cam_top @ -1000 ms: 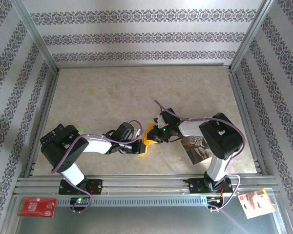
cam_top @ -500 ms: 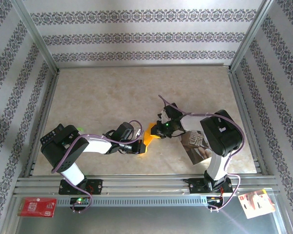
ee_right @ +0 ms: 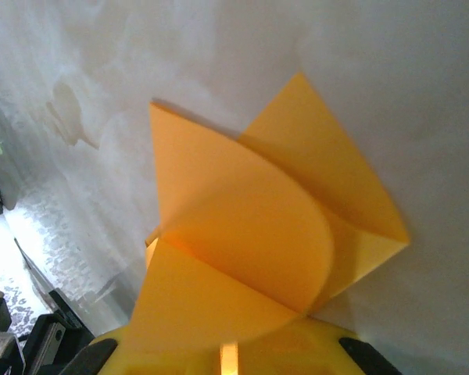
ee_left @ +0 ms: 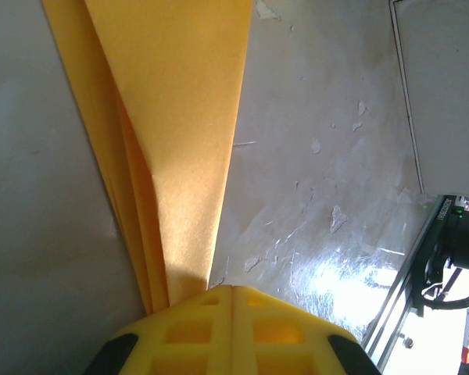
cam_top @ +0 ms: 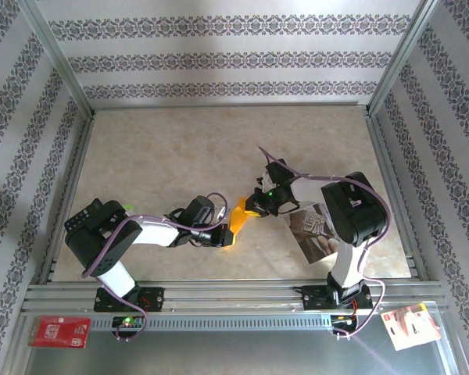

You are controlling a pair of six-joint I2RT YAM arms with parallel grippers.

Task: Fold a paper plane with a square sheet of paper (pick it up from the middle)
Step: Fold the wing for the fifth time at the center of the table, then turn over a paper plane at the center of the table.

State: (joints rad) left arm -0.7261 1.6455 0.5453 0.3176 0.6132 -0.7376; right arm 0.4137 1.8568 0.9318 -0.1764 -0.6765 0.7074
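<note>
Clamping thin bright-orange folded paper sheet (ee_right: 242, 226) in left gripper (ee_left: 231, 291), pinching its curled flap in right gripper (ee_right: 227, 351) — needing slow pull, aligning edges before creasing.

The orange sheet of paper (cam_top: 238, 217) is bright, plain and partly folded into layers. One flap curls in a soft, unpressed arc over a flat triangular corner, and at the other end the layers narrow into a long creased strip. It is midway between the table's left and right edges, nearer the near edge, pinched at opposite ends by the left gripper (cam_top: 223, 234) and the right gripper (cam_top: 255, 209).
</note>
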